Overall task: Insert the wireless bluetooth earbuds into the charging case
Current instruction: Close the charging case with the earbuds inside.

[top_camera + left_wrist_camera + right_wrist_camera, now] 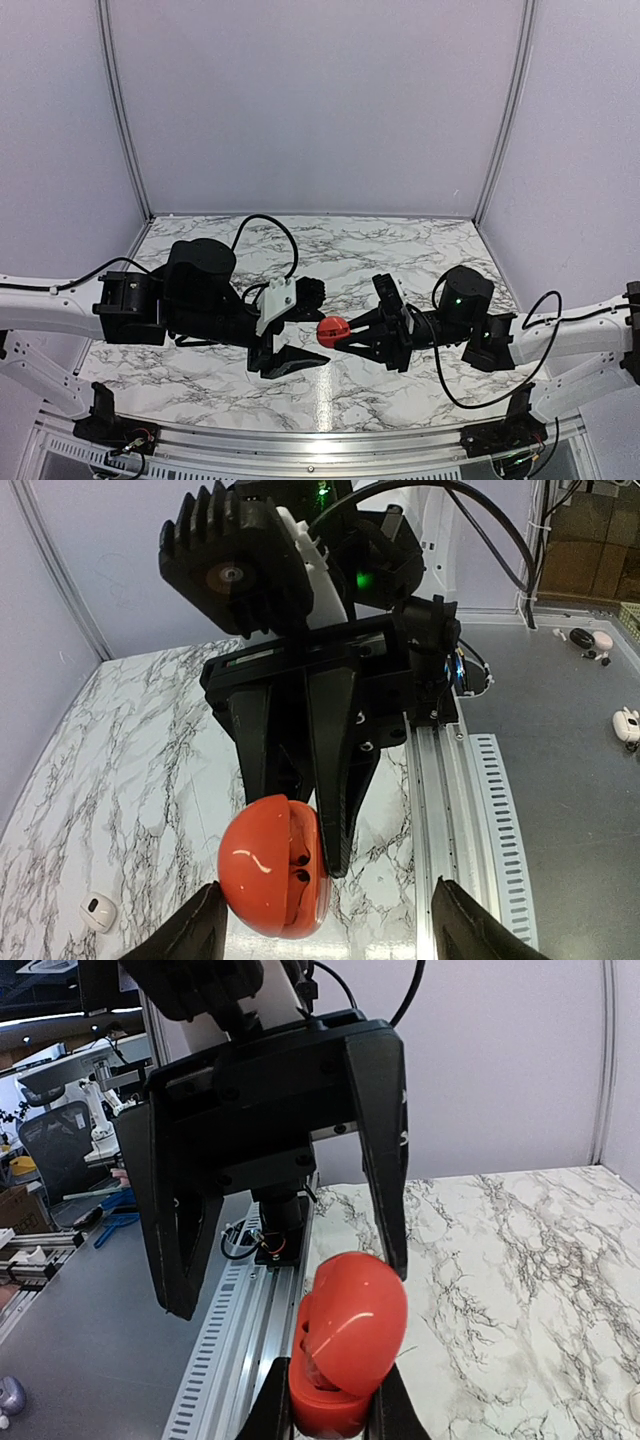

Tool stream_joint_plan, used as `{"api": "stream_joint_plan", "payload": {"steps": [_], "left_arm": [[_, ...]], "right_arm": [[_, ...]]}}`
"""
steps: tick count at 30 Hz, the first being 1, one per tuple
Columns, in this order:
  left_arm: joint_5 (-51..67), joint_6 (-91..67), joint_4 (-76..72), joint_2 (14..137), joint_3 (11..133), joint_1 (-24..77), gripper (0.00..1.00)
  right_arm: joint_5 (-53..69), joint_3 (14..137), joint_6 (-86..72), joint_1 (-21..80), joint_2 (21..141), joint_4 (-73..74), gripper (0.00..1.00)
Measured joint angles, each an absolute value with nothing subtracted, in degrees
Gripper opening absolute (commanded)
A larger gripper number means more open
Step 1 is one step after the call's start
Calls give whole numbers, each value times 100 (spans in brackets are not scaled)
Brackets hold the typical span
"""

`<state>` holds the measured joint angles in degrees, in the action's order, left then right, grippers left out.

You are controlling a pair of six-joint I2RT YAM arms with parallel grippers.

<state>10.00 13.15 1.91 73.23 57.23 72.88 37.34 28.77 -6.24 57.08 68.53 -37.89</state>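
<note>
Three views, taken in turn. From above, shows only a red ball (333, 328) mid-table over the marble top (400, 250). Puts it pinched at the tip of the right gripper (346, 332), with the left gripper (316, 326) facing it, fingers spread wide and holding nothing. Gives away nothing of the ball's make but a dark slit across it.

From the left wrist, reveals a hinged shell: two red halves parted, hollow side turned to the camera. Shows two small dark spots inside, perhaps sockets, too small to tell. Frames the ball between the left fingers (195, 930), with a clear gap only on the right side, touching neither. Shows too the right gripper's black fingers reaching down onto the ball's far side. Catches an earbud (97, 910) as well: small, white, with a dark mark on it. Places it on the marble at lower left, well apart from both grippers, and not made out from above.

From the right wrist, settles the grip: lower half of the ball clamped tight between the right fingers (275, 1405), upper half tilted up and back. Takes in, past the table's edge, a slotted metal rail (220, 1360) and a grey bench (80, 1340) beside it.
</note>
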Motion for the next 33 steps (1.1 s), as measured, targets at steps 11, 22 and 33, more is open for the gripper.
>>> {"api": "stream_joint_plan", "payload": {"steps": [11, 22, 33], "left_arm": [[421, 1767, 329, 7376, 5870, 7644, 60], [-1061, 2521, 598, 7828, 6143, 8119, 56], [-1977, 2788, 484, 8003, 5957, 8077, 86]], "right_arm": [[4093, 2871, -980, 5579, 6866, -3900, 0], [4346, 2856, -1573, 5472, 7063, -3938, 0], [3994, 3068, -1852, 5258, 7443, -3811, 0]]}}
